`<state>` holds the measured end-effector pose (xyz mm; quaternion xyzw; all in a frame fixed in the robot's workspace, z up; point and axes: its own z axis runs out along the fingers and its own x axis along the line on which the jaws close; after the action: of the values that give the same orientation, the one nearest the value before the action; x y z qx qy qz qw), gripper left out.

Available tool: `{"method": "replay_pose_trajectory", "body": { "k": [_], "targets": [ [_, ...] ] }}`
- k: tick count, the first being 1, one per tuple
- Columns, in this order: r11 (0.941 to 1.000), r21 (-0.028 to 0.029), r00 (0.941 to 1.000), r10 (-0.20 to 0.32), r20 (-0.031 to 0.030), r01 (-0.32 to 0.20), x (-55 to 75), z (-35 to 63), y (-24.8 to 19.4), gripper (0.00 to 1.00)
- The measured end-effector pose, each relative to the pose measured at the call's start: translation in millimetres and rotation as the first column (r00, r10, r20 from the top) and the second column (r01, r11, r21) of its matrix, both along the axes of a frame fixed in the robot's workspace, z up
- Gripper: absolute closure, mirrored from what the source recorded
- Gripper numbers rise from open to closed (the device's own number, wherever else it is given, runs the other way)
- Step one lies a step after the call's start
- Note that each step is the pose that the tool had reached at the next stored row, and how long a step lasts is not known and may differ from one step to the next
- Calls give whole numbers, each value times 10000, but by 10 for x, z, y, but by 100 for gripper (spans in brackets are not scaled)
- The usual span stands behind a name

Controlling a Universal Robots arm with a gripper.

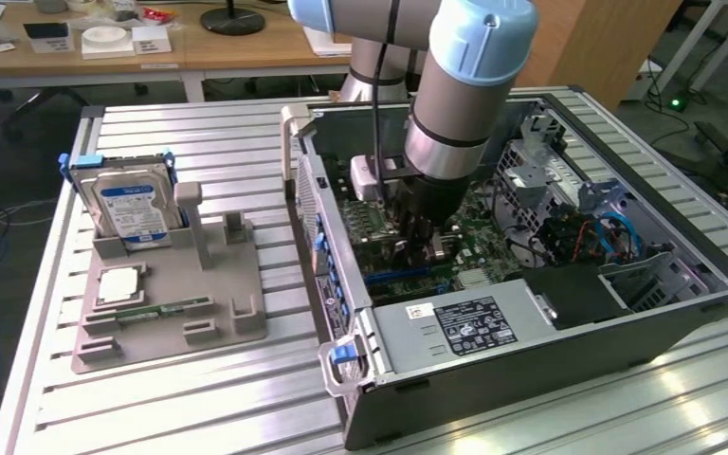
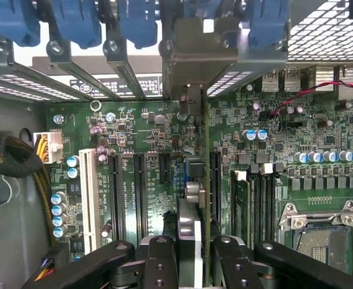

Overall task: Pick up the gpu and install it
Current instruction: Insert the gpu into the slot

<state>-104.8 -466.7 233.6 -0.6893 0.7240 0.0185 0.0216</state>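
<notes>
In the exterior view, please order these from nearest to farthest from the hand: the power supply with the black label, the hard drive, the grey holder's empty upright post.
Hand, inside the computer case.
1. Power supply: in the case, just in front of the hand.
2. Empty upright post: on the grey holder, toward the exterior view's left.
3. Hard drive: farther left.

A silver hard drive (image 1: 133, 210) stands upright in the grey holder (image 1: 168, 313); beside it — the open computer case (image 1: 643, 322).

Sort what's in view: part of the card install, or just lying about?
In the job: graphics card, gripper shut on it, motherboard, computer case.
Lying about: hard drive, memory stick, processor chip, grey holder.
</notes>
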Motion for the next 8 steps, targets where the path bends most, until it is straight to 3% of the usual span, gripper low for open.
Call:
{"method": "replay_pose_trajectory", "body": {
  "k": [1,3,4,8],
  "targets": [
    [10000,-35,10000,0,-9,0,0,0,1,72],
    [9998,-178,10000,-1,-22,1,0,1,4,72],
    [9998,-208,10000,0,-22,0,0,0,4,72],
    [9998,-213,10000,-1,-23,1,1,1,11,72]
  ]
}}
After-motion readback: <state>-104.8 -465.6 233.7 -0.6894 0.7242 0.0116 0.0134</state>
